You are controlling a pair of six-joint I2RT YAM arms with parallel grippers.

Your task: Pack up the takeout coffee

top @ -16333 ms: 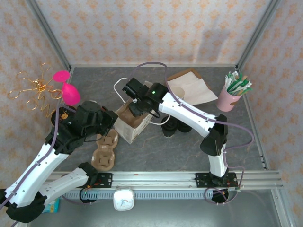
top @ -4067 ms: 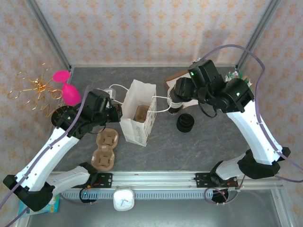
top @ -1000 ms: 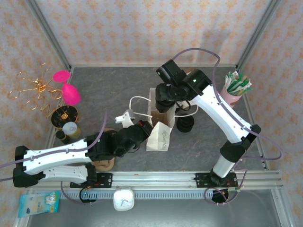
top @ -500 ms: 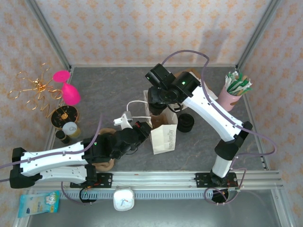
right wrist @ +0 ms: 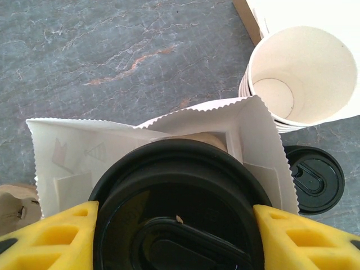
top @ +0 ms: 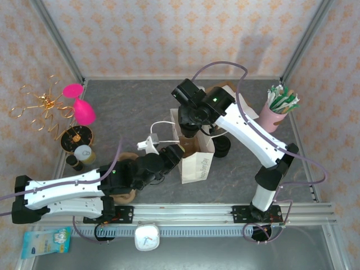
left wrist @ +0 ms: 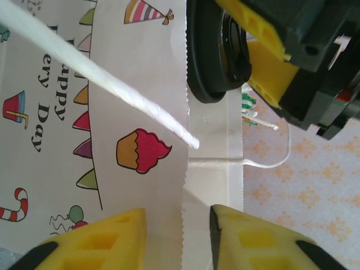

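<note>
white paper bag (left wrist: 140,84) shows the lettering "ery day".

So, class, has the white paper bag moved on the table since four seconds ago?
Yes. The white paper bag has shifted right and toward the table's near edge, closing the gap to the loose black lid, which stayed put.

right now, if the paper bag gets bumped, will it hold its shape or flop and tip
Likely floppy: the paper bag has thin walls and a bowed mouth, so a bump would probably crumple it. It looks light and tall, so it could tip; the left end effector straddles its edge unclamped. The takeout coffee, once in, should steady it.
</note>
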